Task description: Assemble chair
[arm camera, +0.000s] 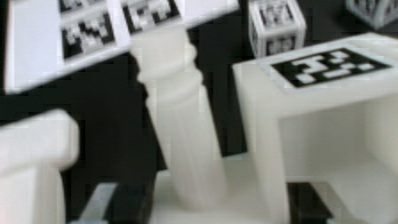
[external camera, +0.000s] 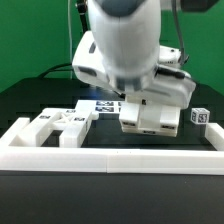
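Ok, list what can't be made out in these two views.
- Gripper: exterior view, the arm covers most of it; open or shut cannot be told.
- Marker board: exterior view, mostly behind the arm.
- Chair parts at the exterior view's left: lower edges hidden by the barrier wall.
- Leg: wrist view, blurred; whether it is held is unclear.

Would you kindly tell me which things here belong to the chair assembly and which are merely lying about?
Job in hand: notched pieces; leg; tagged block; small tagged cube.
Lying about: marker board; barrier wall.
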You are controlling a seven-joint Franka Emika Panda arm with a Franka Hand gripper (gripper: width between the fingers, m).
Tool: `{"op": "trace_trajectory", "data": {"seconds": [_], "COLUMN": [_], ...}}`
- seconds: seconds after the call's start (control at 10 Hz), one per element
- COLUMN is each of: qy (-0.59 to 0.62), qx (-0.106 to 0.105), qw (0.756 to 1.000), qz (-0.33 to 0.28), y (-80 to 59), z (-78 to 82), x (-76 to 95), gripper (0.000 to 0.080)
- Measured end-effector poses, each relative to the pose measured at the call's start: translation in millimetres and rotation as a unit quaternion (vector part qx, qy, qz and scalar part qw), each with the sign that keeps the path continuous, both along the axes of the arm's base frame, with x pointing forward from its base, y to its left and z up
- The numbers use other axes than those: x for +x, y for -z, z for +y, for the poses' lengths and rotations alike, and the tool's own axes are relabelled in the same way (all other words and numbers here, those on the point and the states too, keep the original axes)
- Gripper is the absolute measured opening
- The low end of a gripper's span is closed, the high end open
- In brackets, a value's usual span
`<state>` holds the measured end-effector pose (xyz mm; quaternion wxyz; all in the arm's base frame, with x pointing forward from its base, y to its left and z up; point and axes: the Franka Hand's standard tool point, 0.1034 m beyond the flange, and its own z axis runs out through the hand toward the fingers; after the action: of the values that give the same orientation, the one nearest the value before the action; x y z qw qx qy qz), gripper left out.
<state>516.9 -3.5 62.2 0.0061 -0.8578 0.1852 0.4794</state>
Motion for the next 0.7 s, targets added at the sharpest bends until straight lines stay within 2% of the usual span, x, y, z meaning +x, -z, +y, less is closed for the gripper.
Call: {"op": "trace_trajectory", "data": {"seconds": [0.2,0.4,0.6,0.7], "qy": [0.003,0.004,0.003,0.005], "qx": [0.01,0.015,0.012,0.012], "qw": [0.998,0.993,0.996,0.995], "qz": [0.063,0.117,0.091,0.095], "y": [0.7,9.0,7.2,8.1], "z": [-3.9,-12.1,-10.5,-11.5], "x": [-9.4,-14.2,-11.6,-14.0], "gripper": [0.0325,0.0325,0.0326,0.0494]}}
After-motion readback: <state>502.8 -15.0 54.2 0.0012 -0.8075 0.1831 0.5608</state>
